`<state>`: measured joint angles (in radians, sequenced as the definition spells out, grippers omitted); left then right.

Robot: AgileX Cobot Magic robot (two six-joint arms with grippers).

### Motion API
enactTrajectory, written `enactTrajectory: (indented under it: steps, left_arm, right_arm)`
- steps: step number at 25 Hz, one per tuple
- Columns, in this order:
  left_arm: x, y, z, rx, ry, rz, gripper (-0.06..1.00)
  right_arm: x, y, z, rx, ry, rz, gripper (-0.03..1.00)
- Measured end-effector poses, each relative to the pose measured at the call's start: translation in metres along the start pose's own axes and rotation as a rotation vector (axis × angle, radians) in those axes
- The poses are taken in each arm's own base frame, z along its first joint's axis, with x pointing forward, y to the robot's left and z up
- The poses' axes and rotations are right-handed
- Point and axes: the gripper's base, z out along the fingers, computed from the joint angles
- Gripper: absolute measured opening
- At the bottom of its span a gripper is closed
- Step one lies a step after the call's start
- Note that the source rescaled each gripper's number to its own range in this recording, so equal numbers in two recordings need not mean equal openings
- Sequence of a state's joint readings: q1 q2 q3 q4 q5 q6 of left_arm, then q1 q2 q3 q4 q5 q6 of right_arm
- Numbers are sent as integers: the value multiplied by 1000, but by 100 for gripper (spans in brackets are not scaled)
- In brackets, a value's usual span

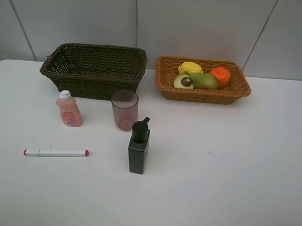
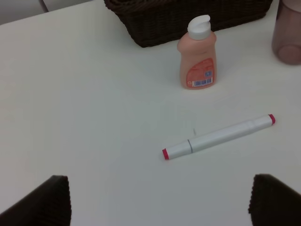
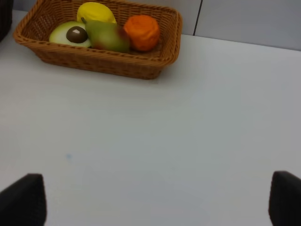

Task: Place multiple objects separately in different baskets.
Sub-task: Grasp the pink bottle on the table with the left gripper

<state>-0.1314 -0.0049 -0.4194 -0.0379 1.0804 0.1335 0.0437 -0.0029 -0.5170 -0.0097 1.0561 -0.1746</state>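
The orange-tan basket [image 1: 241,90] at the back right holds the lemon [image 1: 190,67], orange [image 1: 220,76], pear [image 1: 205,81] and avocado half [image 1: 183,82]; these show in the right wrist view too, basket [image 3: 108,63]. The dark olive-brown basket [image 1: 94,84] at the back left looks empty. In front of it stand the peach-pink bottle [image 1: 68,109], the pinkish cup [image 1: 124,109] and the dark pump bottle [image 1: 138,147]; the marker [image 1: 56,152] lies flat. Neither gripper shows in the exterior view. My left gripper [image 2: 160,207] is open and empty, short of the marker [image 2: 218,137] and bottle [image 2: 197,59]. My right gripper [image 3: 153,202] is open and empty over bare table.
The white table [image 1: 229,167] meets a grey panelled wall behind the baskets. The dark basket's front wall [image 2: 188,19] and the cup's side [image 2: 288,33] show at the edge of the left wrist view.
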Motion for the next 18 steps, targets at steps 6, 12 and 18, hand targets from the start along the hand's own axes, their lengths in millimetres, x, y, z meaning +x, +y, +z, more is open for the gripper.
enactTrajectory:
  steps: [6, 12, 18]
  left_arm:
    - [0, 0, 0, 3, 0, 6, 100]
    - [0, 0, 0, 4, 0, 6, 100]
    - [0, -2, 0, 17, -2, -1, 100]
  right_arm:
    - [0, 0, 0, 0, 0, 0, 100]
    - [0, 0, 0, 0, 0, 0, 100]
    - [0, 0, 0, 0, 0, 0, 100]
